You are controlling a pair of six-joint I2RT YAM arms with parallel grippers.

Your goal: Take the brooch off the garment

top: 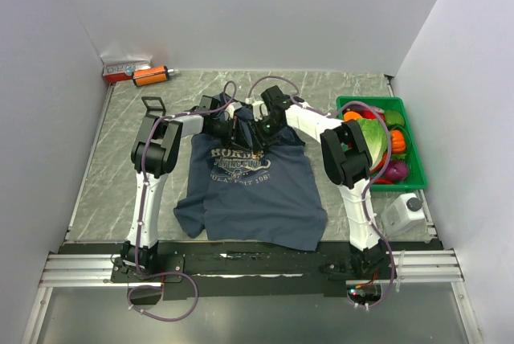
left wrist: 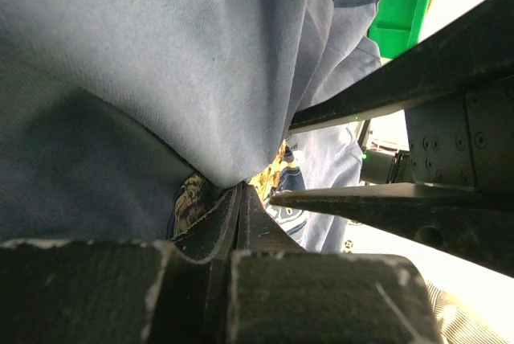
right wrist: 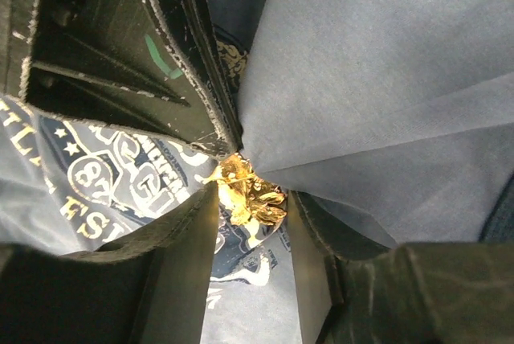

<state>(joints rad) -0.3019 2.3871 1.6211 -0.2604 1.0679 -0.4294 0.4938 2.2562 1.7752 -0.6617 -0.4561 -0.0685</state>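
Note:
The navy garment [top: 257, 191] lies spread on the table, and its neckline is lifted between the two arms. My left gripper [top: 235, 130] is shut on a fold of the blue fabric [left wrist: 201, 79], which is pinched at its closed tips [left wrist: 239, 190]. In the right wrist view the small gold brooch [right wrist: 249, 191] hangs from that fold, just below the left gripper's black fingers [right wrist: 161, 63]. My right gripper [right wrist: 250, 199] has one finger on each side of the brooch, but has not closed on it yet. The brooch shows as a small gold spot in the top view.
A green basket [top: 405, 112] of toy vegetables stands at the right. Below it is a white device [top: 405, 211]. An orange cylinder [top: 150, 75] and a red-and-white box [top: 124, 69] lie in the far left corner. A small black frame [top: 152, 104] is close by. White walls enclose the table.

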